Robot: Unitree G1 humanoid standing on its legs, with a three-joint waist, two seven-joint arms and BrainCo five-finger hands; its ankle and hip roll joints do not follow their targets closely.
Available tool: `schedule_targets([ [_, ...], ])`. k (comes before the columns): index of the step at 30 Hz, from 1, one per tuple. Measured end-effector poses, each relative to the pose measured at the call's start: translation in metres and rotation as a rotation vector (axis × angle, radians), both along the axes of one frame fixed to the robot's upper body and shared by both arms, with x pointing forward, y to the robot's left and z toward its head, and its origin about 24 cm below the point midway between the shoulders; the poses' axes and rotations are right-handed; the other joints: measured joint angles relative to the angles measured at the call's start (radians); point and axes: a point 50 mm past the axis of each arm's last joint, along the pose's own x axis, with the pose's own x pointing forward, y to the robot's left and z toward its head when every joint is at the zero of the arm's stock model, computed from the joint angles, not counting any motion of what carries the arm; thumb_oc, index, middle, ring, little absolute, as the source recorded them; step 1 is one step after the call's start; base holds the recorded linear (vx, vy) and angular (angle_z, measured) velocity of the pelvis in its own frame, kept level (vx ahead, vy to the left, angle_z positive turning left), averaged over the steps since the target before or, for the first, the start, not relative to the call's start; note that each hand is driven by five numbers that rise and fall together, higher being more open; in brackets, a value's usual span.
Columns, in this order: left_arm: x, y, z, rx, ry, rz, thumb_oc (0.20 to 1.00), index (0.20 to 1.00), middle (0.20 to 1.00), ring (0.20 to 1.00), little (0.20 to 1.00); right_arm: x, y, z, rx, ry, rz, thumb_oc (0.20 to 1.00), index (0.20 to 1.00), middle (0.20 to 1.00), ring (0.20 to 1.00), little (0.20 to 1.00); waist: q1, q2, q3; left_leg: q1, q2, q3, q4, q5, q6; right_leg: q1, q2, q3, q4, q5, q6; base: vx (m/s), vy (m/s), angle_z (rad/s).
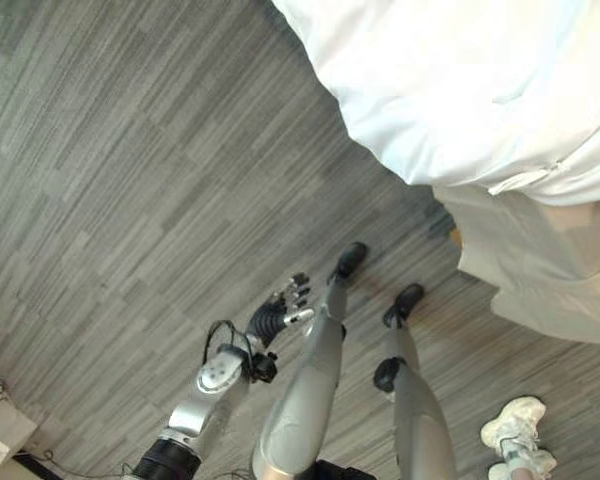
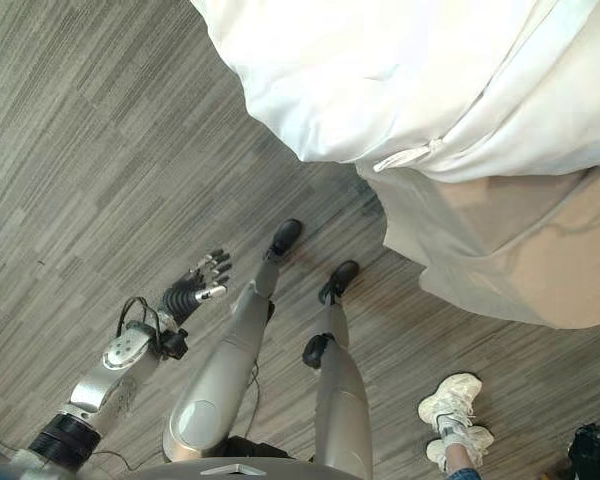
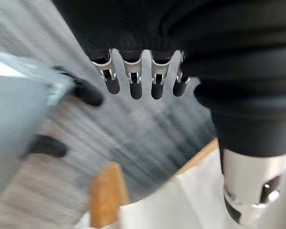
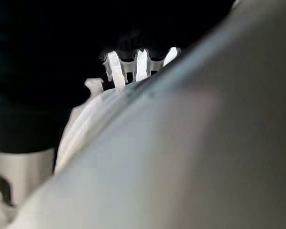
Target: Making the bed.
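Duvet overhangs bed corner; left robot hand empty, fingers straight.

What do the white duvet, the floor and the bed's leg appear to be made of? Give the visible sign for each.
Duvet: soft white fabric, probably cotton; it folds and drapes. Floor: grey wood-look planks, possibly vinyl or laminate; streaked grain, matte. Bed leg: seemingly light wood; warm tan colour.

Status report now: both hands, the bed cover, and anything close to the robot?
Left hand open, hanging low over the floor. Right hand against pale cloth, fingers partly hidden. White duvet untouched by the left hand. A person's shoe nearby.
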Motion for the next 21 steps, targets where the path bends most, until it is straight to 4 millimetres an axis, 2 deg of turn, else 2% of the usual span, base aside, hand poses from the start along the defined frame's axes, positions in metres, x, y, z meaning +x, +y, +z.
schedule_targets([
  [1, 0.003, -0.001, -0.001, -0.005, 0.0, 0.009, 1.0, 1.0, 1.0, 1.0, 1.0, -0.001, -0.005, -0.009, 0.0, -0.024, -0.022, 0.2, 0.2, 0.2, 0.2, 0.2, -0.006, -0.011, -0.003, -0.013, -0.006, -0.017, 0.011, -0.015, -0.019, -0.02, -0.003, -0.01, 0.016, -0.005, -0.003, 0.05, 0.019, 0.08],
  [2, 0.009, -0.006, -0.001, -0.012, 0.003, 0.003, 1.0, 1.0, 1.0, 1.0, 1.0, -0.012, -0.015, -0.004, 0.003, -0.052, -0.052, 0.2, 0.2, 0.2, 0.2, 0.2, -0.006, -0.008, -0.002, -0.02, 0.002, -0.027, 0.01, -0.011, -0.02, -0.02, 0.0, -0.02, 0.008, -0.006, -0.015, 0.04, 0.03, 0.2],
  [4, 0.008, -0.009, -0.007, -0.007, 0.029, -0.005, 1.0, 1.0, 1.0, 1.0, 1.0, -0.016, -0.019, -0.004, -0.067, 0.002, -0.087, 0.2, 0.2, 0.2, 0.2, 0.2, -0.01, -0.01, -0.002, -0.025, 0.003, -0.04, 0.008, -0.001, -0.02, -0.013, 0.007, -0.023, -0.006, -0.001, -0.022, 0.04, 0.038, 0.17],
  [5, 0.004, -0.005, -0.012, 0.001, 0.051, 0.007, 1.0, 1.0, 1.0, 1.0, 1.0, -0.004, -0.011, -0.022, -0.147, 0.08, -0.054, 0.2, 0.2, 0.2, 0.2, 0.2, -0.011, -0.028, -0.004, -0.002, 0.003, -0.037, 0.007, 0.004, -0.012, 0.012, 0.007, -0.02, -0.015, 0.009, -0.034, 0.03, 0.044, 0.02],
  [6, 0.005, -0.004, -0.012, 0.004, 0.051, 0.009, 1.0, 1.0, 1.0, 1.0, 1.0, -0.002, -0.011, -0.026, -0.155, 0.09, -0.049, 0.2, 0.2, 0.2, 0.2, 0.2, -0.01, -0.029, -0.003, 0.006, 0.002, -0.035, 0.007, 0.005, -0.012, 0.02, 0.007, -0.019, -0.018, 0.013, -0.04, 0.02, 0.034, -0.03],
  [7, 0.003, -0.001, -0.012, -0.009, 0.046, 0.044, 1.0, 1.0, 1.0, 1.0, 1.0, 0.009, 0.013, -0.046, -0.243, 0.106, 0.058, 0.2, 0.2, 0.2, 0.2, 0.2, -0.051, -0.056, -0.012, 0.024, 0.002, -0.03, 0.007, 0.002, -0.015, 0.035, 0.007, -0.01, -0.02, 0.023, -0.038, 0.02, 0.033, -0.07],
  [8, 0.001, 0.007, -0.015, 0.003, 0.061, 0.08, 1.0, 1.0, 1.0, 1.0, 1.0, 0.016, 0.025, -0.061, -0.269, 0.114, 0.124, 0.2, 0.2, 0.2, 0.2, 0.2, -0.054, -0.067, -0.013, 0.038, 0.003, -0.026, 0.005, 0.004, -0.012, 0.047, 0.007, -0.005, -0.023, 0.025, -0.04, 0.01, 0.04, -0.19],
  [9, 0.005, 0.003, -0.018, 0.011, 0.075, 0.089, 1.0, 1.0, 1.0, 1.0, 1.0, 0.021, 0.035, -0.079, -0.279, 0.132, 0.173, 0.2, 0.2, 0.2, 0.2, 0.2, -0.082, -0.087, -0.021, 0.055, 0.008, 0.003, 0.006, -0.003, -0.021, 0.059, 0.012, 0.013, -0.026, 0.03, -0.036, 0.02, 0.053, -0.18],
  [10, 0.005, 0.003, -0.018, 0.011, 0.075, 0.089, 1.0, 1.0, 1.0, 1.0, 1.0, 0.021, 0.035, -0.079, -0.279, 0.132, 0.173, 0.2, 0.2, 0.2, 0.2, 0.2, -0.082, -0.087, -0.021, 0.055, 0.008, 0.003, 0.006, -0.003, -0.021, 0.059, 0.012, 0.013, -0.026, 0.03, -0.036, 0.02, 0.032, -0.21],
  [11, 0.002, 0.009, -0.024, 0.023, 0.095, 0.129, 1.0, 1.0, 1.0, 1.0, 1.0, 0.029, 0.064, -0.146, -0.163, 0.109, 0.351, 0.2, 0.2, 0.2, 0.2, 0.2, -0.129, -0.129, -0.047, 0.091, 0.006, 0.015, 0.006, -0.011, -0.02, 0.098, 0.003, 0.03, -0.042, 0.035, -0.038, 0.01, 0.048, -0.12],
  [12, 0.002, 0.009, -0.027, 0.022, 0.107, 0.138, 1.0, 1.0, 1.0, 1.0, 1.0, 0.029, 0.066, -0.162, -0.111, 0.107, 0.372, 0.2, 0.2, 0.2, 0.2, 0.2, -0.132, -0.136, -0.053, 0.105, 0.005, 0.019, 0.002, -0.011, -0.02, 0.11, 0.002, 0.034, -0.044, 0.036, -0.037, 0.01, 0.048, -0.22],
  [14, -0.003, 0.007, -0.034, 0.03, 0.136, 0.135, 1.0, 1.0, 1.0, 1.0, 1.0, 0.032, 0.082, -0.211, -0.034, 0.163, 0.435, 0.2, 0.2, 0.2, 0.2, 0.2, -0.169, -0.156, -0.087, 0.135, 0.007, 0.041, -0.004, -0.019, -0.022, 0.129, -0.004, 0.047, -0.046, 0.022, -0.022, 0.0, 0.057, -0.17],
  [16, -0.005, 0.007, -0.038, 0.04, 0.154, 0.139, 1.0, 1.0, 1.0, 1.0, 1.0, 0.03, 0.085, -0.233, 0.017, 0.191, 0.443, 0.2, 0.2, 0.2, 0.2, 0.2, -0.19, -0.157, -0.111, 0.139, 0.006, 0.042, -0.006, -0.019, -0.022, 0.131, -0.005, 0.049, -0.046, 0.022, -0.021, 0.0, 0.02, -0.03],
  [17, -0.007, 0.01, -0.043, 0.056, 0.176, 0.147, 1.0, 1.0, 1.0, 1.0, 1.0, 0.027, 0.085, -0.255, 0.083, 0.214, 0.436, 0.2, 0.2, 0.2, 0.2, 0.2, -0.194, -0.168, -0.122, 0.154, 0.006, 0.041, -0.011, -0.017, -0.02, 0.144, -0.005, 0.049, -0.045, 0.022, -0.021, -0.01, 0.014, 0.05],
  [19, -0.01, 0.014, -0.045, 0.075, 0.19, 0.152, 1.0, 1.0, 1.0, 1.0, 1.0, 0.018, 0.082, -0.279, 0.128, 0.252, 0.427, 0.2, 0.2, 0.2, 0.2, 0.2, -0.186, -0.186, -0.138, 0.17, 0.004, 0.04, -0.025, -0.014, -0.016, 0.154, -0.007, 0.048, -0.044, 0.023, -0.022, -0.01, 0.004, 0.08],
  [20, -0.014, 0.021, -0.049, 0.124, 0.203, 0.151, 1.0, 1.0, 1.0, 1.0, 1.0, 0.009, 0.08, -0.302, 0.17, 0.305, 0.408, 0.2, 0.2, 0.2, 0.2, 0.2, -0.185, -0.199, -0.147, 0.196, 0.001, 0.036, -0.036, -0.007, -0.006, 0.176, -0.01, 0.047, -0.045, 0.024, -0.024, -0.01, -0.003, 0.1],
  [21, -0.017, 0.024, -0.05, 0.146, 0.208, 0.15, 1.0, 1.0, 1.0, 1.0, 1.0, 0.005, 0.079, -0.31, 0.184, 0.328, 0.401, 0.2, 0.2, 0.2, 0.2, 0.2, -0.183, -0.202, -0.149, 0.207, 0.0, 0.035, -0.044, -0.006, -0.005, 0.185, -0.012, 0.047, -0.047, 0.022, -0.021, -0.01, -0.006, 0.11],
])
